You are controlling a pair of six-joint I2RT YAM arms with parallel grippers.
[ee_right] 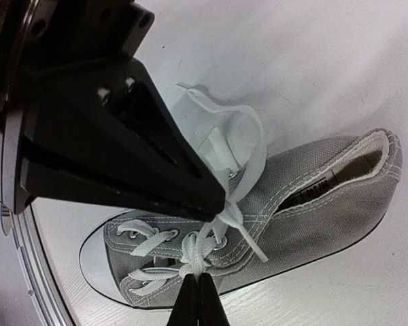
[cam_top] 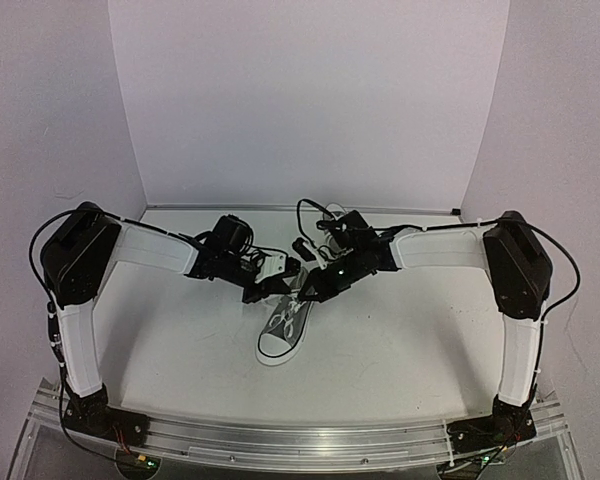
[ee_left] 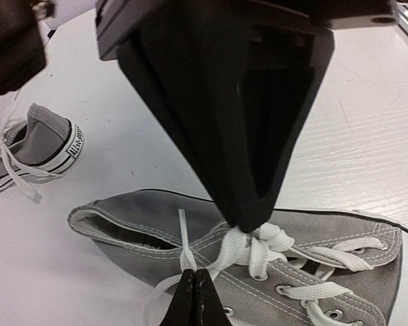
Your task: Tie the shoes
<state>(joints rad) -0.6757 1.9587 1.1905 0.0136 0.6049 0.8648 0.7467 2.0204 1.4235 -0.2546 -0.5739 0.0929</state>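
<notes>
Shows one grey shoe [cam_top: 283,330] sole-down on the table [cam_top: 410,330], about midway between the left and right edges, white toe cap toward the near edge and heel toward the far edge. Brings both arms together over its laces, just beside the open collar. Clamps the left gripper [ee_left: 195,273] tight on a thin strand of the white laces [ee_left: 258,248] beside the top eyelets. Pinches the right gripper [ee_right: 197,277] closed on the crossed lace bundle above the tongue, with a loose loop arching past the other claw's tip. Leaves the two tips close together, contact impossible to tell. Places the second shoe [ee_left: 34,146] nearer the far edge, upright on its sole, laces trailing loose, well apart from the first.
</notes>
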